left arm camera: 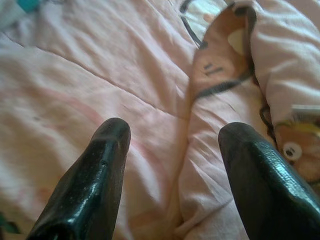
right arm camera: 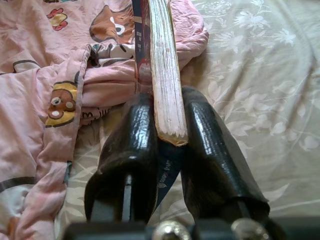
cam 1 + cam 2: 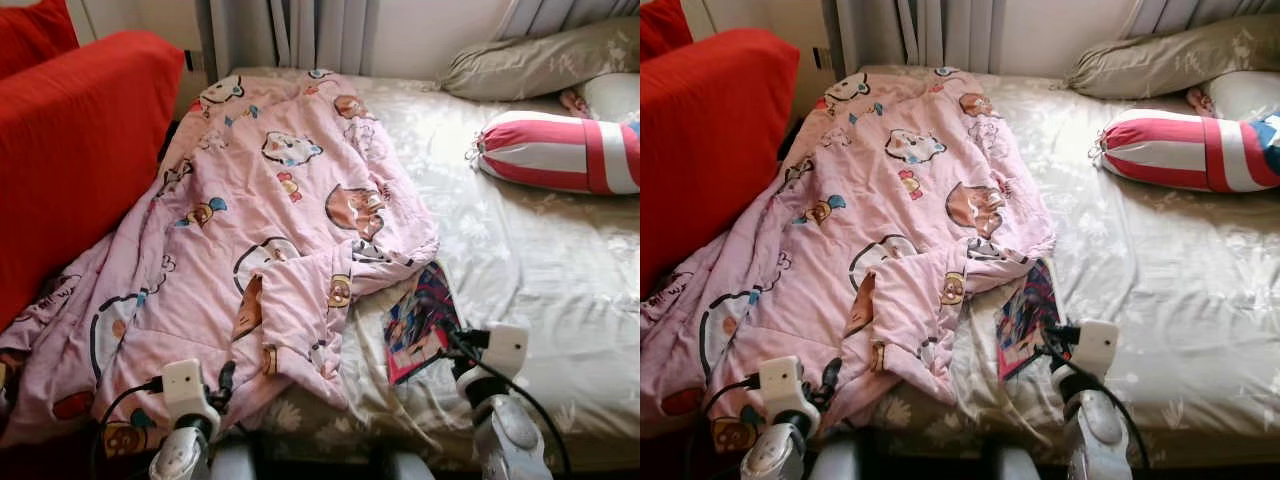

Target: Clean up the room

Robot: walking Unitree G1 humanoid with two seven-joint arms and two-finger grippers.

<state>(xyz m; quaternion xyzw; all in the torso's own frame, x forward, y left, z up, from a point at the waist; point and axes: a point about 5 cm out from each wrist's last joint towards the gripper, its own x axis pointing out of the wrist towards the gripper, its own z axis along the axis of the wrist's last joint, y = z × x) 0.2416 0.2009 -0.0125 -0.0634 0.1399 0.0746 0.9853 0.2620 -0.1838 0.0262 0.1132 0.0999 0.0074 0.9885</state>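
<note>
1. At the near edge of the bed [image 3: 560, 270], a colourful book [image 3: 420, 322] lies partly lifted, its far end just beside the crumpled hem of the pink cartoon blanket [image 3: 270, 210].
2. Right gripper [image 2: 167, 127]: both black fingers are closed tight on the book's near end, one pad on each cover; the cream page edges [image 2: 165, 75] stand upright between them in the right wrist view. The dark blue cover shows below the fingers.
3. The book touches the floral bedsheet [image 2: 260, 75] on one side and rests against a blanket fold on the other.
4. Left gripper [image 1: 172, 150]: fingers spread wide apart, nothing between them. It hovers over the blanket; from the wrist view I cannot tell whether the fingertips touch the fabric. In the head views this arm sits low at the near left, above the blanket's lower corner.
5. The blanket is rumpled and spread diagonally across the left half of the bed, its near edge hanging off the mattress, its left side bunched against large red cushions [image 3: 70, 150].
6. On the right, well apart from the book, a red-and-white striped bolster [image 3: 560, 150] lies on the sheet.
7. Behind it, a grey-green floral pillow [image 3: 540, 60] rests at the head of the bed.
8. Grey curtains [image 3: 300, 35] hang behind the bed's far end.
</note>
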